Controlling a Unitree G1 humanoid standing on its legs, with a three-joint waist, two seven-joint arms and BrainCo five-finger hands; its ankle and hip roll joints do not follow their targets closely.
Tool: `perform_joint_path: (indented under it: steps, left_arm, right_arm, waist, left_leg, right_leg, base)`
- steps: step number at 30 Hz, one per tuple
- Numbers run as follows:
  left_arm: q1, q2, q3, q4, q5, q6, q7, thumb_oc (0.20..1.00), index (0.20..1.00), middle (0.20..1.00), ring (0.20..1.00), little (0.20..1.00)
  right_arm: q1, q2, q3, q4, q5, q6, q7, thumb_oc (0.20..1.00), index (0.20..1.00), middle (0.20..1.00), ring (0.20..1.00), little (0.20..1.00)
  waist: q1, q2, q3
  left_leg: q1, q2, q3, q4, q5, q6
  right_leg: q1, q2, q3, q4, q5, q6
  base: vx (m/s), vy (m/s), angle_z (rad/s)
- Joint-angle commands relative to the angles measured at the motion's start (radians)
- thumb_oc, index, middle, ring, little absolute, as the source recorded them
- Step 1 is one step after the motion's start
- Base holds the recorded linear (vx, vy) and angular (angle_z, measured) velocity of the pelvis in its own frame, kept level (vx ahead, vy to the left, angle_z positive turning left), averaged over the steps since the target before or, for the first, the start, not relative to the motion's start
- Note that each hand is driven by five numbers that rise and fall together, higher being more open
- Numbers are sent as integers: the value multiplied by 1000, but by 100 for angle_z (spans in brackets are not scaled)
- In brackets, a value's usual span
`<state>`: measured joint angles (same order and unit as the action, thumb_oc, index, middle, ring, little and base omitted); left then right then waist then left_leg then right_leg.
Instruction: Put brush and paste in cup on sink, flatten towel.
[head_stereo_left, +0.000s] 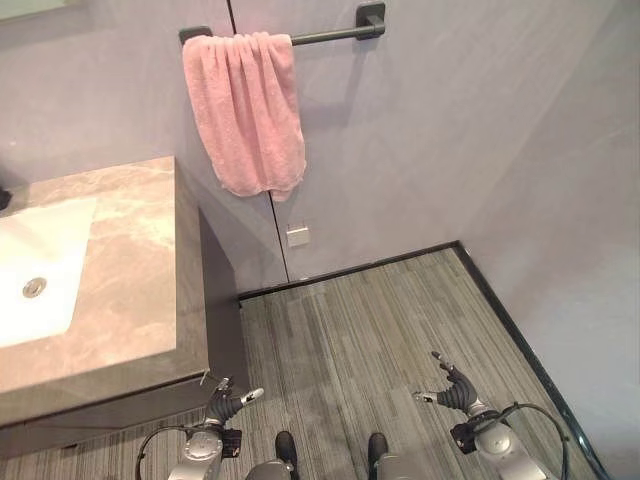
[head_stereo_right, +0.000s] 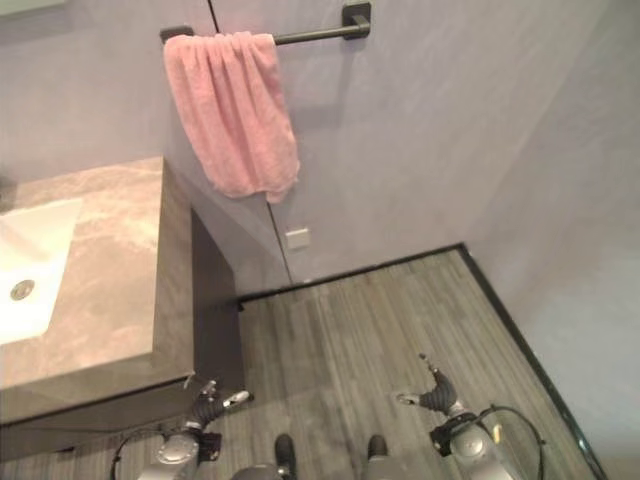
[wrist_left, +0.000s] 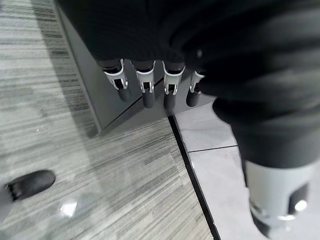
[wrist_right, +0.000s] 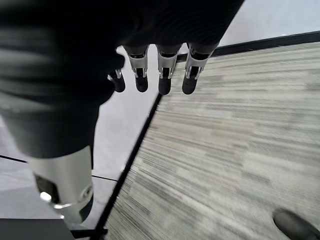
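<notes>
A pink towel (head_stereo_left: 245, 110) hangs bunched over the left end of a dark rail (head_stereo_left: 325, 32) on the grey wall (head_stereo_left: 430, 130), its folds gathered and its lower edge uneven. It is high above and well apart from both hands. To the left stands a stone counter (head_stereo_left: 130, 290) with a white sink (head_stereo_left: 40, 270) set into it (a round drain (head_stereo_left: 34, 287) shows in the basin).

The left hand (head_stereo_left: 226, 402) hangs low just beside the counter's near right corner, over the striped floor (head_stereo_left: 370, 320); its fingers (wrist_left: 146, 87) are straight and relaxed, holding nothing. The right hand (head_stereo_left: 455, 388) hangs low on the other side, also over the floor, fingers (wrist_right: 162, 75) loosely extended and spread from the thumb, empty.
</notes>
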<state>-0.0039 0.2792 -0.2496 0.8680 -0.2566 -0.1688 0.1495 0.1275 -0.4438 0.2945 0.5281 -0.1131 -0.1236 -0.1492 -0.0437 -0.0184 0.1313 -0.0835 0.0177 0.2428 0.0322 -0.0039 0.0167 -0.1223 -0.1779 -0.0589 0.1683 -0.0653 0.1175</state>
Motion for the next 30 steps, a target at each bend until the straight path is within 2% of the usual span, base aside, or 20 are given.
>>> perform_joint_path:
  steps: [1, 3, 5, 7, 8, 9, 10, 11, 12, 13, 14, 15, 18, 20, 21, 22, 25, 28, 30]
  left_arm:
    - [-13, 33, 23, -64, 26, -37, 8, 1000, 1000, 1000, 1000, 1000]
    - [-15, 44, 14, -82, 33, -34, 1, 1000, 1000, 1000, 1000, 1000]
    - [-15, 53, 5, -106, 39, -35, -2, 1000, 1000, 1000, 1000, 1000]
    - [-16, 56, -5, -112, 47, -31, -9, 1000, 1000, 1000, 1000, 1000]
    - [-23, 54, -19, -110, 51, -30, -15, 1000, 1000, 1000, 1000, 1000]
    - [-22, 54, -19, -109, 51, -30, -14, 1000, 1000, 1000, 1000, 1000]
    - [-28, 53, -23, -102, 53, -29, -15, 1000, 1000, 1000, 1000, 1000]
    - [-29, 49, -27, -96, 59, -34, -17, 1000, 1000, 1000, 1000, 1000]
    - [-33, 45, -34, -87, 60, -34, -17, 1000, 1000, 1000, 1000, 1000]
    - [-31, 43, -35, -88, 60, -35, -15, 1000, 1000, 1000, 1000, 1000]
    - [-31, 42, -35, -88, 60, -35, -15, 1000, 1000, 1000, 1000, 1000]
    - [-27, 41, -27, -86, 57, -34, -9, 1000, 1000, 1000, 1000, 1000]
    - [-25, 42, -26, -86, 59, -31, -13, 1000, 1000, 1000, 1000, 1000]
    - [-32, 46, -34, -61, 74, -26, -12, 1000, 1000, 1000, 1000, 1000]
    - [-32, 46, -34, -61, 74, -26, -12, 1000, 1000, 1000, 1000, 1000]
    - [-31, 47, -27, -48, 65, -24, -10, 1000, 1000, 1000, 1000, 1000]
    - [-38, 43, -26, -45, 48, -16, -10, 1000, 1000, 1000, 1000, 1000]
    - [-61, 42, -33, -32, 56, -12, -8, 1000, 1000, 1000, 1000, 1000]
    - [-70, 39, -35, -28, 58, -13, -9, 1000, 1000, 1000, 1000, 1000]
  right_arm:
    - [-35, 19, -14, -21, -11, -26, -16, 1000, 1000, 1000, 1000, 1000]
    - [-35, 23, -14, -26, -15, -27, -15, 1000, 1000, 1000, 1000, 1000]
    - [-34, 24, -14, -28, -14, -30, -15, 1000, 1000, 1000, 1000, 1000]
    - [-27, 25, -14, -33, -14, -30, -13, 1000, 1000, 1000, 1000, 1000]
    - [-19, 26, -14, -32, -7, -33, -10, 1000, 1000, 1000, 1000, 1000]
    - [-18, 26, -14, -32, -7, -33, -10, 1000, 1000, 1000, 1000, 1000]
    - [-18, 24, -13, -34, -5, -33, -10, 1000, 1000, 1000, 1000, 1000]
    - [-23, 21, -10, -26, -2, -33, -6, 1000, 1000, 1000, 1000, 1000]
    - [-29, 19, -4, -17, -2, -30, -2, 1000, 1000, 1000, 1000, 1000]
    - [-34, 20, 1, -15, -2, -30, -1, 1000, 1000, 1000, 1000, 1000]
    - [-34, 20, 2, -15, -2, -30, -1, 1000, 1000, 1000, 1000, 1000]
    - [-37, 14, 4, -36, -4, -29, 9, 1000, 1000, 1000, 1000, 1000]
    - [-33, 2, 3, -50, -1, -33, 18, 1000, 1000, 1000, 1000, 1000]
    - [-39, -9, 8, -40, 5, -38, 22, 1000, 1000, 1000, 1000, 1000]
    - [-39, -9, 8, -40, 5, -38, 22, 1000, 1000, 1000, 1000, 1000]
    - [-37, -30, 4, -57, 7, -41, 27, 1000, 1000, 1000, 1000, 1000]
    - [-34, -53, -1, -65, 19, -47, 27, 1000, 1000, 1000, 1000, 1000]
    - [-28, -56, -11, -59, 45, -50, 23, 1000, 1000, 1000, 1000, 1000]
    - [-23, -61, -12, -58, 46, -47, 25, 1000, 1000, 1000, 1000, 1000]
  waist:
    - [4, -23, -22]
    - [-2, -14, -10]
    - [-11, -9, 1]
    - [-21, 0, 11]
    - [-40, 0, 11]
    - [-43, 0, 12]
    - [-40, -1, 12]
    - [-35, -5, 13]
    - [-41, -15, 15]
    - [-41, -20, 18]
    - [-42, -19, 19]
    - [-39, -35, 19]
    - [-39, -48, 18]
    - [-30, -62, 3]
    - [-31, -61, 4]
    - [-26, -61, -10]
    - [-31, -58, -16]
    - [-45, -59, -16]
    - [-50, -61, -6]
  left_leg:
    - [-57, -17, -26, 68, 12, -5]
    - [-22, -19, -26, 54, 6, 10]
    - [-3, -20, -29, 43, 4, 18]
    - [21, -24, -49, 31, -3, 22]
    - [43, -40, -80, 16, -2, 20]
    - [46, -40, -82, 15, -3, 20]
    - [53, -38, -76, 13, -7, 16]
    - [65, -26, -80, 11, -20, 2]
    - [77, -31, -104, 16, -29, -9]
    - [87, -31, -112, 17, -34, -13]
    - [88, -30, -112, 17, -35, -13]
    - [108, -24, -126, 24, -50, -24]
    - [112, -15, -149, 51, -56, -36]
    - [111, 16, -187, 57, -51, -58]
    - [112, 17, -189, 56, -50, -58]
    - [114, 41, -210, 51, -31, -73]
    - [95, 74, -242, 65, -14, -93]
    - [65, 95, -229, 113, 6, -108]
    - [28, 78, -212, 198, 13, -107]
  right_leg:
    - [87, 4, 33, 137, 109, 45]
    - [44, 6, 38, 242, 160, 45]
    - [27, 19, 44, 299, 178, 44]
    - [-6, 47, 50, 347, 157, 40]
    - [-41, 98, 78, 298, 119, 28]
    - [-38, 97, 75, 297, 117, 28]
    - [-29, 65, 32, 245, 106, 27]
    - [-48, 29, 14, 123, 108, 34]
    - [-50, 24, 57, 34, 141, 49]
    - [-53, 18, 65, -2, 169, 59]
    - [-50, 18, 64, -4, 170, 59]
    - [-66, 8, 63, -40, 205, 73]
    - [-48, 26, 66, -40, 178, 68]
    - [-14, 70, 62, -46, 135, 43]
    - [-12, 70, 60, -47, 135, 42]
    - [5, 89, 42, -48, 118, 29]
    - [23, 121, 23, -56, 89, 2]
    - [44, 137, 5, -68, 73, -22]
    - [65, 131, -4, -80, 76, -32]
  base:
    - [166, 227, -31]
    - [101, 158, -23]
    - [75, 128, -3]
    - [145, 121, 16]
    - [147, 55, 17]
    - [160, 39, 35]
    - [134, -76, 39]
    - [235, -158, 33]
    - [233, -205, 18]
    - [154, -130, 6]
    - [153, -173, 21]
    - [108, -125, 27]
    - [123, -196, 17]
    - [105, -325, 33]
    - [139, -386, 52]
    - [104, -293, 36]
    - [94, -320, 34]
    - [57, -226, 47]
    - [59, -137, 43]
